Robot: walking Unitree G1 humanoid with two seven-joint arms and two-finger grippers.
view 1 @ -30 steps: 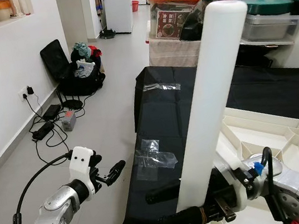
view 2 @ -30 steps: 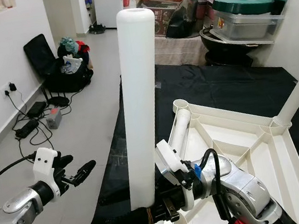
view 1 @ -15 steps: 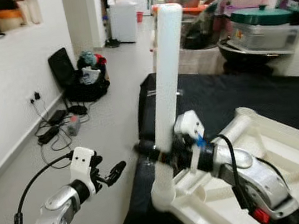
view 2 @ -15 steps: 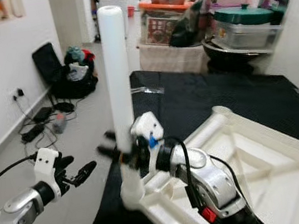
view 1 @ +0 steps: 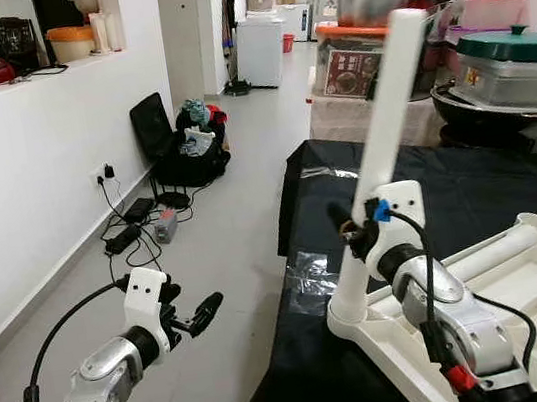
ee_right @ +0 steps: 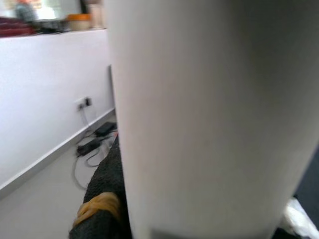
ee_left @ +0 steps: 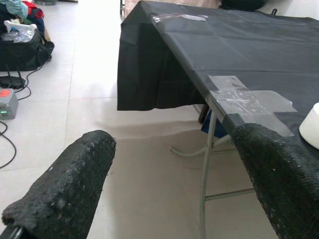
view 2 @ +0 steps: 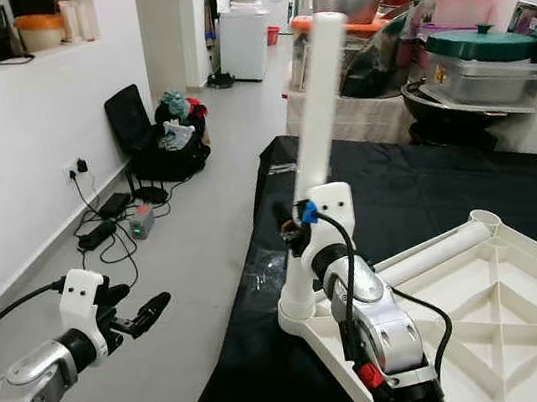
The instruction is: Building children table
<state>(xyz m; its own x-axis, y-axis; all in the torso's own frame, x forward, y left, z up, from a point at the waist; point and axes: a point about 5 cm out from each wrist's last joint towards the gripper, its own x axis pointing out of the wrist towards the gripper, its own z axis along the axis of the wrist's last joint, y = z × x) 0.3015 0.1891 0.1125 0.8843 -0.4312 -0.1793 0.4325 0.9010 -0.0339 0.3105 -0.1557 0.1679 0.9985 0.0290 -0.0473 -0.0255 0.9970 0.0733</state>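
Note:
A white tabletop (view 2: 514, 321) lies upside down on a table draped in black cloth (view 1: 488, 183). A long white leg (view 1: 388, 107) stands nearly upright at the tabletop's near left corner, tilted a little to the right. My right gripper (view 1: 351, 231) is shut on the leg low down; the wrist view has the leg (ee_right: 209, 114) right against the camera. A second leg (view 1: 493, 250) lies along the tabletop's far edge. My left gripper (view 1: 204, 312) hangs open over the floor, left of the table, its fingers (ee_left: 65, 189) wide apart and holding nothing.
Clear tape (view 1: 304, 271) is stuck on the cloth at the table's left edge. A black bag (view 1: 184, 143), a power strip and cables (view 1: 131, 227) lie on the floor by the white wall. Pots and containers (view 1: 500, 60) are stacked behind the table.
The camera has risen and pulled back. The leg was already at the tabletop's near left corner, where it stands. The left arm has hardly moved.

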